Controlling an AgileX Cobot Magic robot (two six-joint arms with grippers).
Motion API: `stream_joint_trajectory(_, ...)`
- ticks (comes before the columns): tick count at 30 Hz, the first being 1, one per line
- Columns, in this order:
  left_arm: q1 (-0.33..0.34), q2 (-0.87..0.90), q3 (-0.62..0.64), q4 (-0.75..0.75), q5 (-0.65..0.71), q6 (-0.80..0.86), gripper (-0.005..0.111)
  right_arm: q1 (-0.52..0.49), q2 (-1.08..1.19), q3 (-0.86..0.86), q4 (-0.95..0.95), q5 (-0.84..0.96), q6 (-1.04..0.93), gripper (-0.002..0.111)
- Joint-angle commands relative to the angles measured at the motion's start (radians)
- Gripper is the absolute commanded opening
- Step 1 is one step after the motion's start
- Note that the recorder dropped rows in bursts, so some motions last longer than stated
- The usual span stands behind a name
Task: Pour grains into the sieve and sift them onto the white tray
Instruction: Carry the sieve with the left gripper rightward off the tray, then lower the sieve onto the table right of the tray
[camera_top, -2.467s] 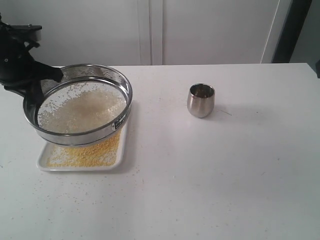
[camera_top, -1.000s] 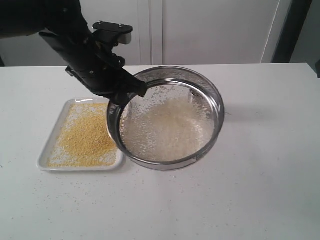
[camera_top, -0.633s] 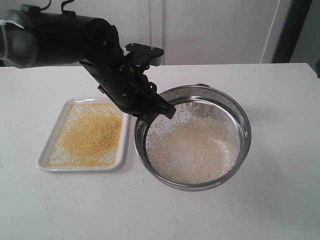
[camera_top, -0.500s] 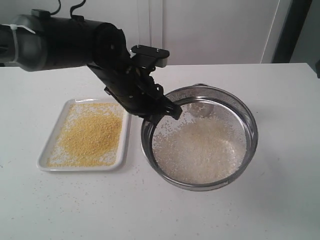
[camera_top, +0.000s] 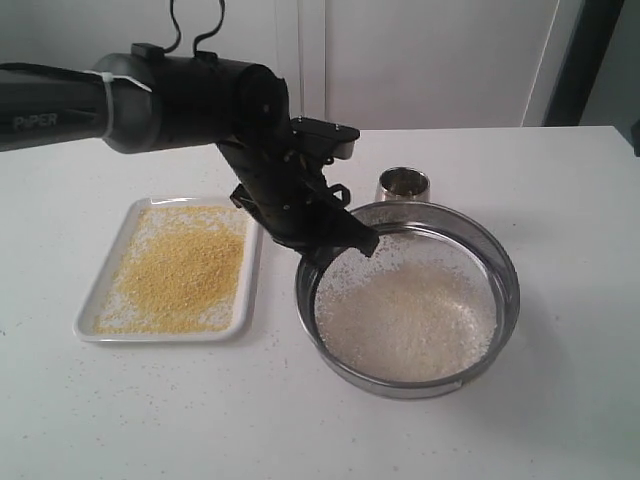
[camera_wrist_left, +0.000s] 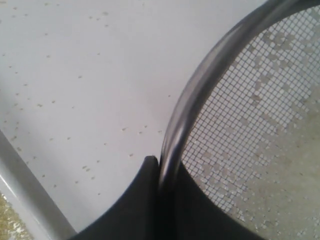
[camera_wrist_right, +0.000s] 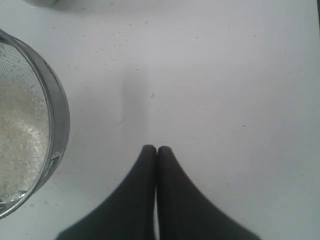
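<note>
Grains of the whitish kind (camera_top: 405, 315) lie in a broad heap on the mesh of the sieve (camera_top: 420, 388), which is to the right of the white tray (camera_top: 160, 336) and apart from it, with a strip of bare surface (camera_top: 560, 200) between them. Whether the sieve's bottom touches the surface cannot be told. The left claw (camera_top: 345, 245) is clenched on the sieve's rim at the side nearest the tray. The left wrist view shows the steel rim running between the two black fingers, one inside the ring and one outside.

The white tray lies flat on the surface, and golden-yellow grains (camera_top: 180, 265) cover most of its floor, thinning toward the edges. A few stray specks dot the surface around the tray and the sieve. A small steel cup (camera_top: 403, 185) stands upright just behind the sieve.

The right claw (camera_wrist_right: 156, 150) is closed with nothing between its fingers. It hangs over bare surface, beside the sieve's outer wall and clear of it.
</note>
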Motion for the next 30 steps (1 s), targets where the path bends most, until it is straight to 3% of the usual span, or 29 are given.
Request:
stream_joint_trajectory(1, -0.038, 0.046, -0.064, -0.025, 0.011, -0.04, 0.0, -0.005, -0.003, 0.003, 0.0, -0.009, 0.0, 0.0)
stream_joint_trajectory(6, -0.05, 0.124, -0.147, -0.012, 0.037, -0.06, 0.0, -0.005, -0.003, 0.003, 0.0, -0.009, 0.0, 0.0)
stream_joint_trajectory(16, -0.046, 0.159, -0.147, 0.16, 0.05, -0.143, 0.0, -0.005, -0.003, 0.003, 0.0, -0.009, 0.0, 0.0)
stream_joint_trajectory(30, -0.046, 0.196, -0.147, 0.173, 0.018, -0.143, 0.0, -0.005, -0.003, 0.003, 0.0, -0.007, 0.0, 0.0)
